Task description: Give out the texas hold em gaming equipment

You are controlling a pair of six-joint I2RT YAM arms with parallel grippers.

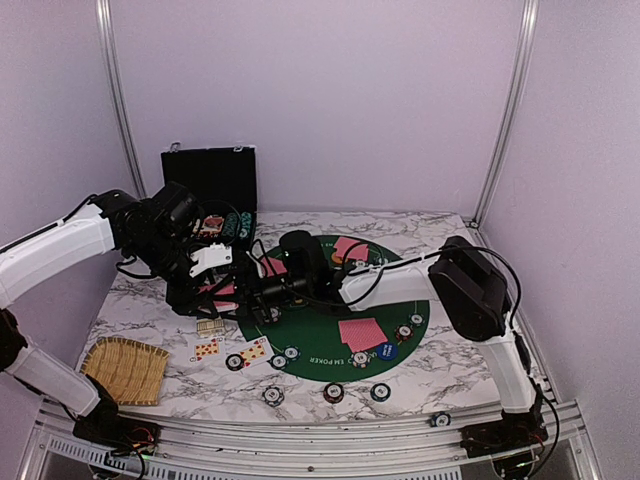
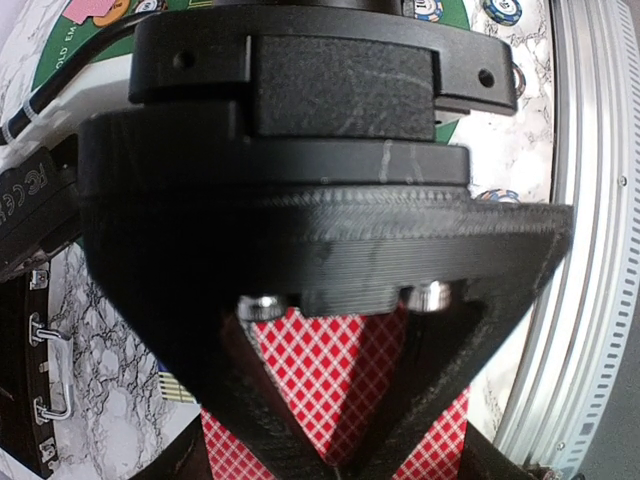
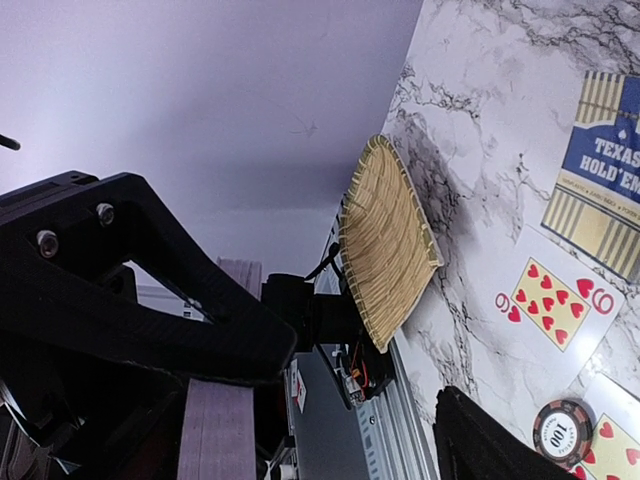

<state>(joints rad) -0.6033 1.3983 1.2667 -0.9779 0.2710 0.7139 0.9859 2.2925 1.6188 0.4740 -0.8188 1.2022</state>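
My left gripper [image 2: 345,465] is shut on a stack of red-backed playing cards [image 2: 325,370]; the top view shows it [image 1: 218,290] raised over the table's left side. My right gripper [image 1: 252,298] reaches in from the right and stands right beside it, jaws open around the stack. Red-backed cards [image 1: 362,333] lie on the green poker mat [image 1: 320,345], with a blue round button [image 1: 386,351] near them. Striped chips [image 1: 274,395] sit along the front. A face-up nine of hearts [image 3: 555,305] and a chip [image 3: 562,432] lie below the right gripper.
The black chip case [image 1: 210,180] stands open at the back left. A woven straw mat [image 1: 125,368] lies at the front left corner by the left arm's base. A Texas Hold'em box card [image 3: 605,185] lies on the marble. The metal rail [image 1: 300,440] runs along the near edge.
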